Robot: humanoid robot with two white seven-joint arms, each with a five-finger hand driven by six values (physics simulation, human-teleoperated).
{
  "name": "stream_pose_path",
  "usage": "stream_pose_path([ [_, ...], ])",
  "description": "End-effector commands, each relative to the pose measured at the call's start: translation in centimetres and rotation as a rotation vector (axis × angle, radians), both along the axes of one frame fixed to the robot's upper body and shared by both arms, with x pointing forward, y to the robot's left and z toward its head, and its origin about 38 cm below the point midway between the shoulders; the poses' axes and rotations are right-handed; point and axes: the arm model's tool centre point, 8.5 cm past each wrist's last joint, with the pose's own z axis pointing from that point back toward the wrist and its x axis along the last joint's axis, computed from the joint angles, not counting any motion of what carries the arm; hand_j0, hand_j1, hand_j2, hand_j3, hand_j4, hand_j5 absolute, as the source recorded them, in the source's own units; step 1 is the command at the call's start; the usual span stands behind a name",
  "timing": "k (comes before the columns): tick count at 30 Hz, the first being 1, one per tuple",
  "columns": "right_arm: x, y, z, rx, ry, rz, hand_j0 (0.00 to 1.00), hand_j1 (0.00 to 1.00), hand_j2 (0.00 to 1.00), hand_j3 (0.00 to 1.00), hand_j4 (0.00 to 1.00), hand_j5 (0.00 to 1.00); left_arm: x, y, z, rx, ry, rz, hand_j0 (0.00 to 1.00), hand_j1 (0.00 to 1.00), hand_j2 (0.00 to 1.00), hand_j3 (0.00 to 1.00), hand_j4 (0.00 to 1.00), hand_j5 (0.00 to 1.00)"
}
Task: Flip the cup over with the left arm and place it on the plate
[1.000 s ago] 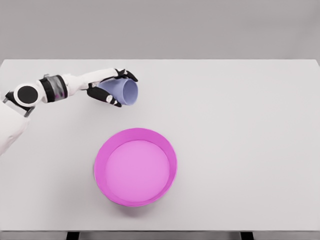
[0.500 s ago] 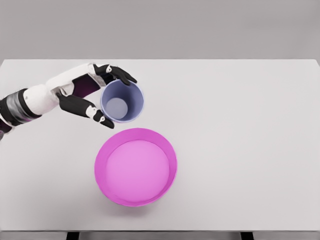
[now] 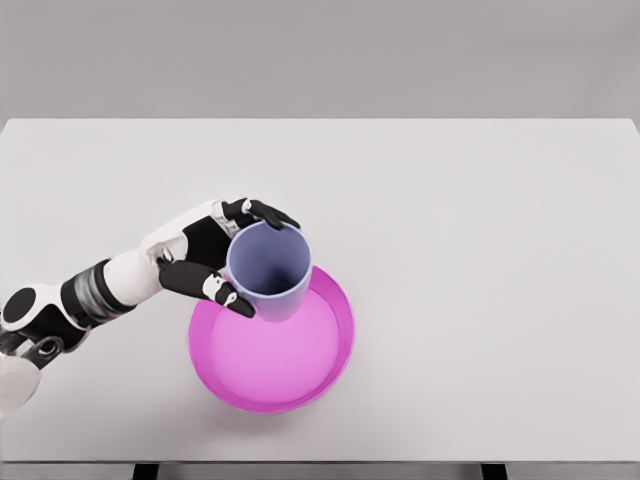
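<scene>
Cup held upright over plate's upper-left rim

L hand (image 3: pixel 205 262), arm entering from lower left, has fingers (image 3: pixel 268 212) curled round the lavender cup (image 3: pixel 269 272), mouth up, nothing visible inside. Pink plate (image 3: pixel 300 385) sits centre-low on white counter (image 3: pixel 480 250), holding nothing else.

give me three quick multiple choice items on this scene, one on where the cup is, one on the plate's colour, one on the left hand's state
1. Where is the cup?
A. over the plate's far rim
B. at the table's right edge
C. lying beside the plate

2. What colour is the plate?
A. green
B. pink
C. white

3. What is the left hand doing?
A. resting open
B. gripping the cup
C. pressing the plate

Answers:
1 A: the cup overlaps the plate's upper rim.
2 B: the plate is bright pink.
3 B: thumb and fingers wrap the cup, mouth up.
</scene>
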Motion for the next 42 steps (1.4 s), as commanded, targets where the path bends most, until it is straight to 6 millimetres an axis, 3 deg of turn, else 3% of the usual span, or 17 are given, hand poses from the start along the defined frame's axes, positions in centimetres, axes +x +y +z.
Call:
stream_pose_path([
  [1, 0.0, 0.0, 0.0, 0.000, 0.000, 0.000, 1.00, 1.00, 1.00, 1.00, 1.00, 1.00, -0.2, -1.0, -0.5, 0.001, 0.006, -0.017, 0.59, 0.59, 0.59, 0.59, 0.59, 0.59],
  [6, 0.0, 0.0, 0.0, 0.000, 0.000, 0.000, 1.00, 1.00, 1.00, 1.00, 1.00, 1.00, 0.3, -1.4, -3.4, 0.044, 0.050, 0.009, 0.60, 0.60, 0.60, 0.60, 0.60, 0.60],
  [11, 0.0, 0.0, 0.0, 0.000, 0.000, 0.000, 1.00, 1.00, 1.00, 1.00, 1.00, 1.00, 0.3, -1.1, -3.8, 0.050, 0.061, 0.018, 0.60, 0.60, 0.60, 0.60, 0.60, 0.60],
  [12, 0.0, 0.0, 0.0, 0.000, 0.000, 0.000, 1.00, 1.00, 1.00, 1.00, 1.00, 1.00, 0.3, -1.3, -4.9, 0.066, 0.092, 0.015, 0.60, 0.60, 0.60, 0.60, 0.60, 0.60],
  [14, 0.0, 0.0, 0.0, 0.000, 0.000, 0.000, 1.00, 1.00, 1.00, 1.00, 1.00, 1.00, 0.2, -1.5, -5.2, 0.075, 0.098, 0.011, 0.60, 0.60, 0.60, 0.60, 0.60, 0.60],
  [19, 0.1, 0.0, 0.0, -0.002, -0.002, 0.000, 1.00, 1.00, 1.00, 1.00, 1.00, 1.00, 1.2, 0.1, -6.9, 0.120, 0.137, 0.063, 0.62, 0.62, 0.62, 0.62, 0.62, 0.62],
  [23, 0.1, 0.0, 0.0, 0.000, -0.001, 0.000, 1.00, 1.00, 1.00, 1.00, 1.00, 1.00, 1.3, -0.1, -8.0, 0.148, 0.142, 0.071, 0.63, 0.63, 0.63, 0.63, 0.63, 0.63],
  [28, 0.0, 0.0, 0.0, 0.000, 0.000, 0.000, 1.00, 1.00, 1.00, 1.00, 1.00, 1.00, 1.0, 0.0, -8.3, 0.146, 0.152, 0.074, 0.64, 0.64, 0.64, 0.64, 0.64, 0.64],
  [29, 0.0, 0.0, 0.0, 0.000, 0.000, 0.000, 1.00, 1.00, 1.00, 1.00, 1.00, 1.00, 1.0, 0.0, -8.3, 0.146, 0.150, 0.074, 0.70, 0.70, 0.70, 0.70, 0.70, 0.70],
  [31, 0.1, 0.0, 0.0, 0.000, -0.001, 0.000, 1.00, 1.00, 1.00, 1.00, 1.00, 1.00, 1.0, -0.1, -8.2, 0.146, 0.145, 0.071, 0.96, 0.96, 0.96, 0.96, 0.96, 0.96],
  [32, 0.0, 0.0, 0.0, 0.000, 0.000, 0.000, 1.00, 1.00, 1.00, 1.00, 1.00, 1.00, 1.0, -0.1, -8.1, 0.145, 0.144, 0.070, 1.00, 1.00, 1.00, 1.00, 1.00, 1.00],
  [42, 0.1, 0.0, 0.0, 0.000, -0.001, 0.000, 1.00, 1.00, 1.00, 1.00, 1.00, 1.00, 0.6, 0.5, -8.2, 0.149, 0.149, 0.077, 1.00, 1.00, 1.00, 1.00, 1.00, 1.00],
])
